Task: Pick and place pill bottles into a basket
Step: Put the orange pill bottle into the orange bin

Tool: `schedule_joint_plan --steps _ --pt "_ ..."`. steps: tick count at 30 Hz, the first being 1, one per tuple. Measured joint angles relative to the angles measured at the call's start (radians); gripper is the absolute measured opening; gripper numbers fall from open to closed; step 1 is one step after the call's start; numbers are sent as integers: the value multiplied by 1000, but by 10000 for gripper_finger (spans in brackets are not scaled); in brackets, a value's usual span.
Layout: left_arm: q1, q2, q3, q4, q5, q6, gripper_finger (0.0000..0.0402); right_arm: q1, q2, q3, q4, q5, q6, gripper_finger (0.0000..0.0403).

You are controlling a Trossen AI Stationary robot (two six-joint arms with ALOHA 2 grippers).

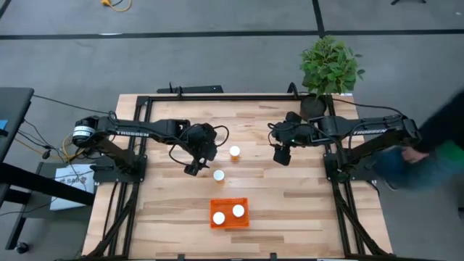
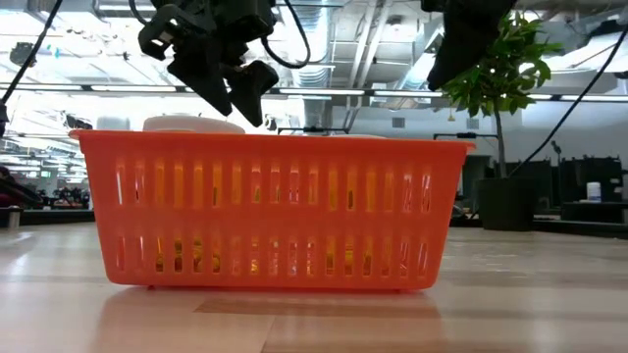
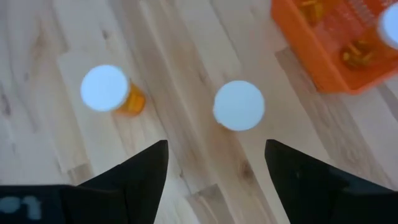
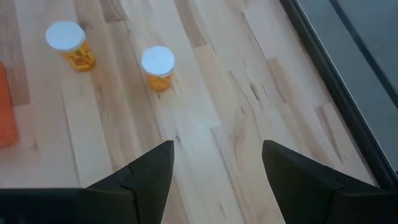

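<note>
The orange basket (image 1: 229, 222) stands near the table's front edge, holding two pill bottles with white caps (image 1: 218, 217) (image 1: 238, 211). Two more bottles stand upright on the table: one nearer the basket (image 1: 219, 175) (image 3: 239, 106) and one farther back (image 1: 235, 151) (image 3: 106, 88). My left gripper (image 1: 192, 168) (image 3: 214, 180) is open, raised above the table just left of the nearer bottle. My right gripper (image 1: 281, 154) (image 4: 214, 180) is open and empty, to the right of the farther bottle (image 4: 157, 61). In the low view the basket (image 2: 265, 211) fills the front.
A potted plant (image 1: 330, 69) stands at the table's far right corner. A person (image 1: 435, 152) is beside the table's right edge. The farther bottle stands between the two grippers, and bare wood lies to the right of the basket.
</note>
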Motion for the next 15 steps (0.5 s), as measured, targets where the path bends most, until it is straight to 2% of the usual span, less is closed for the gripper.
schedule_joint_plan --steps 8,15 --pt "-48 0 0 6 -106 -94 259 13 0 0 0 12 3 240" --pt "-91 0 0 8 -126 -109 259 11 0 0 0 23 47 240"
